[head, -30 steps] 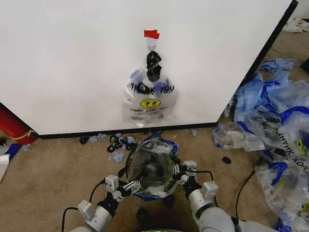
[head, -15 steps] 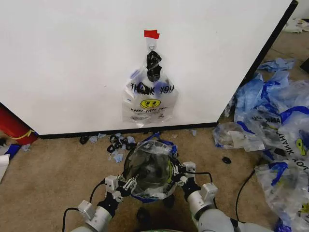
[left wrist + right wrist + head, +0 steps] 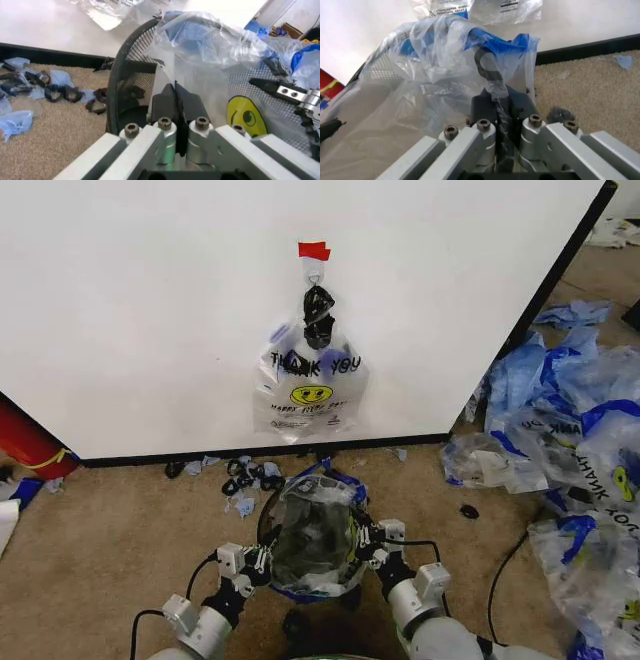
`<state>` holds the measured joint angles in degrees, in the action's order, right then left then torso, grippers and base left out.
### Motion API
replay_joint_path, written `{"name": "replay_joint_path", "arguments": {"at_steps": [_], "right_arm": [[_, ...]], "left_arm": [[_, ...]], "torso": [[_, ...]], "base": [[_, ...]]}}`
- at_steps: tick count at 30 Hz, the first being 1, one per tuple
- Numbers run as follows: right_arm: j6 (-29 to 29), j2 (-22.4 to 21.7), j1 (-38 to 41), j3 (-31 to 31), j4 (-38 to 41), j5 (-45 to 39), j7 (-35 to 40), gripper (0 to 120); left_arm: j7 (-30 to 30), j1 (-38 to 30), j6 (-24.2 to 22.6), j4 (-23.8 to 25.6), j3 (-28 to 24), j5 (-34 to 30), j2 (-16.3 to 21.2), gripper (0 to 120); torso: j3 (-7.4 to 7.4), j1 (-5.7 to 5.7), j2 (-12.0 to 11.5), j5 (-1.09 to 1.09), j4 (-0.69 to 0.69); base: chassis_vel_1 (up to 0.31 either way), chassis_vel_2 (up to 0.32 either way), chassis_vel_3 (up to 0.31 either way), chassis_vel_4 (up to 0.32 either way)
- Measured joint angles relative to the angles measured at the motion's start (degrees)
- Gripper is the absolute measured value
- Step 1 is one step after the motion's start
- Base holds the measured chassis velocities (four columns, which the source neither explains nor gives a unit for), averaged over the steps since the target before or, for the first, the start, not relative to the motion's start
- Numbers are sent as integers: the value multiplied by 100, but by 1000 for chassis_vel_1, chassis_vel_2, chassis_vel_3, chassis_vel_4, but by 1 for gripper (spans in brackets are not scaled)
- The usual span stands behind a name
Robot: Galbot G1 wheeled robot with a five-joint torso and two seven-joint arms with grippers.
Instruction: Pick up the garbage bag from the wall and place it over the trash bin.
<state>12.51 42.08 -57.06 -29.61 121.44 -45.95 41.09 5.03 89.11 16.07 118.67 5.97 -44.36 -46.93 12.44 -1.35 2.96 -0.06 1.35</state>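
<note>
We see the bag (image 3: 315, 532) draped into and over the bin (image 3: 268, 520), its clear film bunched across the opening and its blue handles at the rim nearest the wall (image 3: 150, 300). In the left wrist view the bag (image 3: 210, 48) spills over the bin's (image 3: 130, 75) mesh rim, with a yellow smiley showing through the film inside. Our left gripper (image 3: 259, 560) sits at the bin's left side, its fingers (image 3: 165, 103) pressed together on a fold of the bag's film at the rim. Our right gripper (image 3: 367, 540) sits at the bin's right side, and in its wrist view the fingers (image 3: 487, 107) are likewise pinched shut on a twisted strand of the bag (image 3: 445, 56). The bin stands on the carpet (image 3: 110, 540) just in front of the wall's lower black edge strip. On the wall above it a second bag (image 3: 310, 385) with "THANK YOU" print and a yellow smiley hangs from a hook (image 3: 314, 277) under a piece of red tape (image 3: 313, 250); a dark plastic band gathers its top. Small black plastic bands and blue scraps (image 3: 245, 475) lie on the carpet between the bin and the wall. To the right of the wall's edge a heap of like bags (image 3: 570, 450) covers the floor. A red object (image 3: 25, 440) shows at the wall's lower left corner.
</note>
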Motion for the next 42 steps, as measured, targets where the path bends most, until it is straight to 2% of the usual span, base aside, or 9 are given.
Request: {"name": "replay_joint_path", "arguments": {"at_steps": [25, 42], "right_arm": [[174, -23, -169, -30, -99, 163, -64, 1], [267, -95, -511, 305, 151, 162, -176, 1]], "left_arm": [[126, 10, 57, 97, 309, -26, 63, 0], [177, -12, 166, -210, 551, -57, 36, 0]], "torso": [[0, 0, 0, 0, 0], [0, 0, 0, 1, 0]], "base": [[0, 0, 0, 0], [0, 0, 0, 0]]}}
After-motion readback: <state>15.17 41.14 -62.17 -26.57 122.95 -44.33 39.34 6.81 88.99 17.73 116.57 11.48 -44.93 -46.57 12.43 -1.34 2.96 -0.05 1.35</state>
